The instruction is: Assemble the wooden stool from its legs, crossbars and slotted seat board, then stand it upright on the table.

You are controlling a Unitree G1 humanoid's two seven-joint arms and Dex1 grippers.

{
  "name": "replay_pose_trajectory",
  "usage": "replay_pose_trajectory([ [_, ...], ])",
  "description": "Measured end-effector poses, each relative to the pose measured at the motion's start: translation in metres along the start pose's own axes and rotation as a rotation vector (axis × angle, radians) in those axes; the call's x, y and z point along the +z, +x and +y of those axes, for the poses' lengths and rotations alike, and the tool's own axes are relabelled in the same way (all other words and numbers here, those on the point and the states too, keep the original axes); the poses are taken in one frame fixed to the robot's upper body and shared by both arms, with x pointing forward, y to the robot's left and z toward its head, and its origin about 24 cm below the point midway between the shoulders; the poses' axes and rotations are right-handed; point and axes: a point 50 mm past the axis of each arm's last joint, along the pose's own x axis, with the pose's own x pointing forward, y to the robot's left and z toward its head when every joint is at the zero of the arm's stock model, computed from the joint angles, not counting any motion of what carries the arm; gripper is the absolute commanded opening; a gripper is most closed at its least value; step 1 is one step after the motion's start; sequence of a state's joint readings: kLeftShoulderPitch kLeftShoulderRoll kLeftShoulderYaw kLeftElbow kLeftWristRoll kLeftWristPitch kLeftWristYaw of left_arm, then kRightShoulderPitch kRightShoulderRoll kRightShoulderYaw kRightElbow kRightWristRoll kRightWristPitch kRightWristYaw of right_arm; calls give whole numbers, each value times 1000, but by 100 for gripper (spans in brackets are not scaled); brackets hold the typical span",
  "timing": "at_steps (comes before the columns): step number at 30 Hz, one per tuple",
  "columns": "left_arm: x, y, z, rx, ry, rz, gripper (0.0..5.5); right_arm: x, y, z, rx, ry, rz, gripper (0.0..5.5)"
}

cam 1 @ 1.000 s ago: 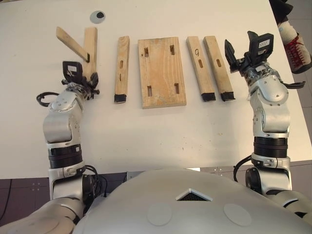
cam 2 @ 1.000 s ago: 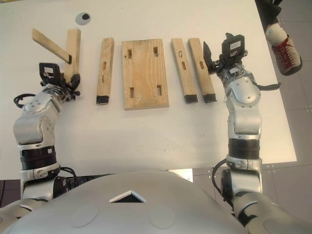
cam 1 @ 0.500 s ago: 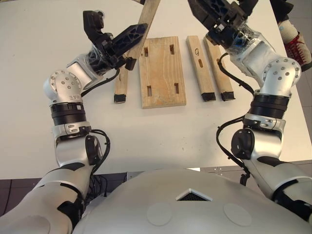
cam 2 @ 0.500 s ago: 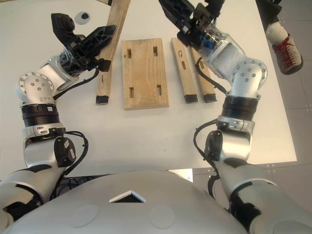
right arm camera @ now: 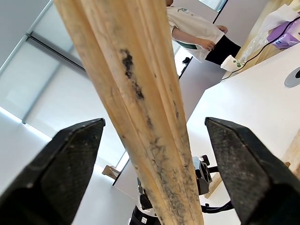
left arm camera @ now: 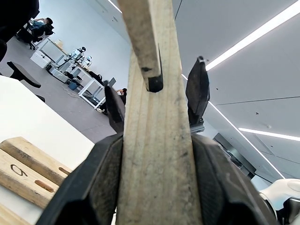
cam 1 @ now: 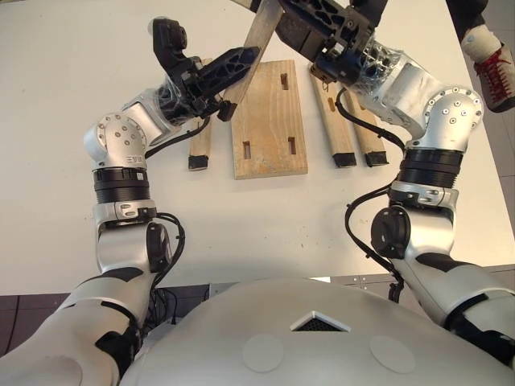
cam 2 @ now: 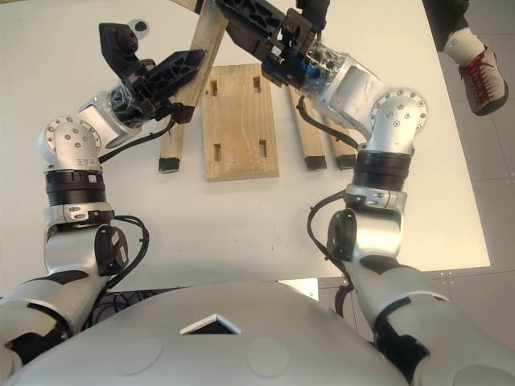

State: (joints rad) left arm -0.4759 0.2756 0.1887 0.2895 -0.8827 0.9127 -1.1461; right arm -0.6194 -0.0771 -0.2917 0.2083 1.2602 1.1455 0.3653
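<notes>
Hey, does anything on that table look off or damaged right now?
Nothing spilled or broken. The only oddity is dark smudges on the raised wood that the open right pincer straddles.

Silver arm shells [cam 1: 114,138], black joint bands [cam 1: 121,186], looped black cables [cam 1: 174,235]

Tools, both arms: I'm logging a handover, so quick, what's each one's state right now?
Left tool: part open, holding the wooden leg with its crossbar.
Right tool: open, straddling the same piece with gaps on both sides.
</notes>
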Motion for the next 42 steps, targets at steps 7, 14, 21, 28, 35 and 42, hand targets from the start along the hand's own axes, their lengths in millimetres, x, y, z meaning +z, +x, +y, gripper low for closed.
replay_pose_trajectory([
  [7, 0, 1, -2, -14, 6, 6, 203, -3, 6, 2, 18, 9, 7, 235],
  [14, 0, 2, -2, -13, 10, 10, 203, -3, 6, 2, 19, 4, 12, 233],
  [21, -3, 2, 0, 16, -13, 34, 294, -10, 4, -2, -27, -76, 54, 212],
  [28, 4, -51, 6, 222, -38, -109, 406, 6, -11, -6, -28, -141, -106, 210],
  [35, 14, -93, 18, 522, 73, -250, 408, 10, -47, -9, 49, -480, -82, 207],
  [42, 19, -85, 22, 554, 96, -292, 408, -7, -66, -22, 69, -718, 126, 206],
])
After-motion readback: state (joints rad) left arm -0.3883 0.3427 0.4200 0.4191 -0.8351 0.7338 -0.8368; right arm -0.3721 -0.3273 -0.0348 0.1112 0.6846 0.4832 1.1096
